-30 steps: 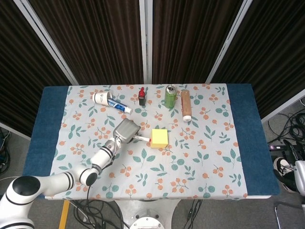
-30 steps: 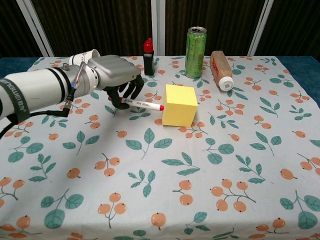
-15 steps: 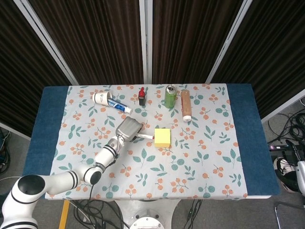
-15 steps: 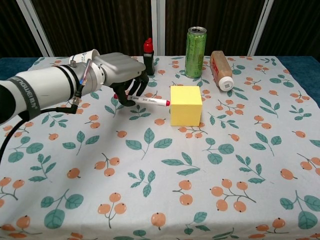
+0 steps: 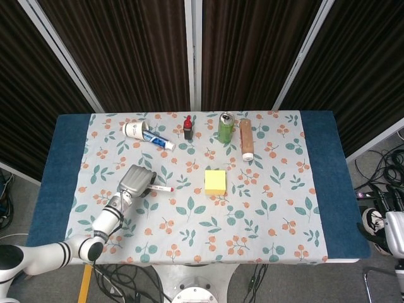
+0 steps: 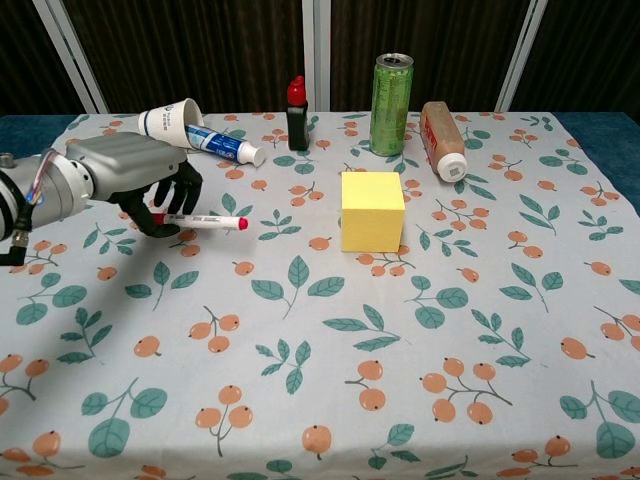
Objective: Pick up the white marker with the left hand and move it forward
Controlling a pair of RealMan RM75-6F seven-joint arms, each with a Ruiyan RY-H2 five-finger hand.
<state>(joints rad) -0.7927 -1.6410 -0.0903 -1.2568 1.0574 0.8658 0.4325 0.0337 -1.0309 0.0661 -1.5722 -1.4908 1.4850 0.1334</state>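
Note:
My left hand (image 6: 135, 180) (image 5: 137, 180) holds the white marker (image 6: 205, 220) (image 5: 161, 188) on the left side of the table. Its fingers curl around the rear of the barrel. The marker lies about level, its red cap pointing right, just above the cloth. The yellow cube (image 6: 372, 210) (image 5: 215, 182) stands well to the right of the marker tip. My right hand is visible at the right edge of the head view.
A tipped paper cup (image 6: 168, 119) and a toothpaste tube (image 6: 222, 146) lie behind the left hand. A small dark bottle with a red cap (image 6: 297, 113), a green can (image 6: 390, 92) and a lying brown bottle (image 6: 442, 138) stand along the back.
My left hand has carried the marker leftward and back toward me, away from the yellow cube. The cube had been nudged slightly right earlier and now stands still.

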